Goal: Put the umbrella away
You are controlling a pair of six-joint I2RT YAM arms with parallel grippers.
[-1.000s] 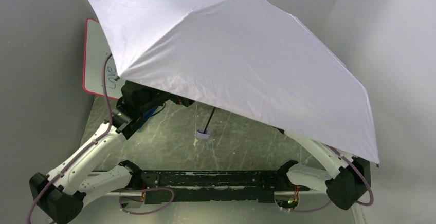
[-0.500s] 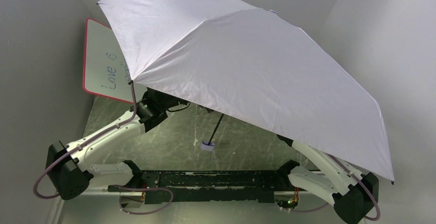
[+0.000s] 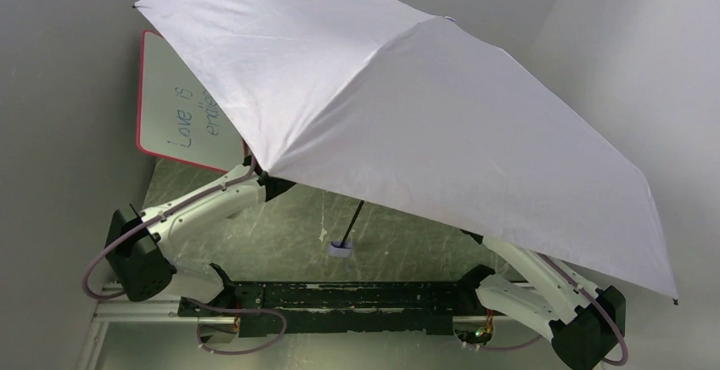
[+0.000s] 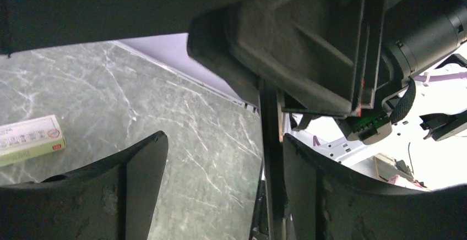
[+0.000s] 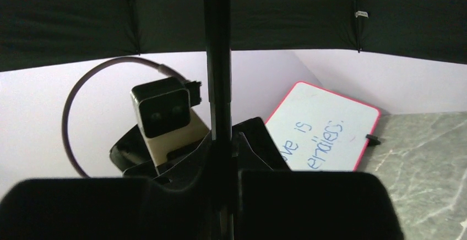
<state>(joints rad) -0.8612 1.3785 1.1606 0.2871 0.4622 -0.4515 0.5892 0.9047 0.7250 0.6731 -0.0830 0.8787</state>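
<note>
The umbrella (image 3: 424, 107) is open, and its pale lavender canopy covers most of the top view. Its thin black shaft (image 3: 354, 215) slants down to the small grey handle (image 3: 340, 249), just above the table. Both grippers are hidden under the canopy there. In the right wrist view my right gripper (image 5: 223, 182) is shut on the shaft (image 5: 217, 86), below the dark underside of the canopy. In the left wrist view my left gripper (image 4: 223, 141) is open. The shaft (image 4: 271, 157) stands just inside its right finger (image 4: 330, 190), right below the right gripper's body.
A red-framed whiteboard (image 3: 174, 115) with blue writing leans on the back left wall; it also shows in the right wrist view (image 5: 325, 130). A small white and green box (image 4: 27, 140) lies on the marbled table (image 3: 280, 234). Grey walls close in on both sides.
The left arm has swung and reached further under the canopy toward the shaft. The canopy has shifted right and its right edge has dropped. The handle has moved a little toward the front.
</note>
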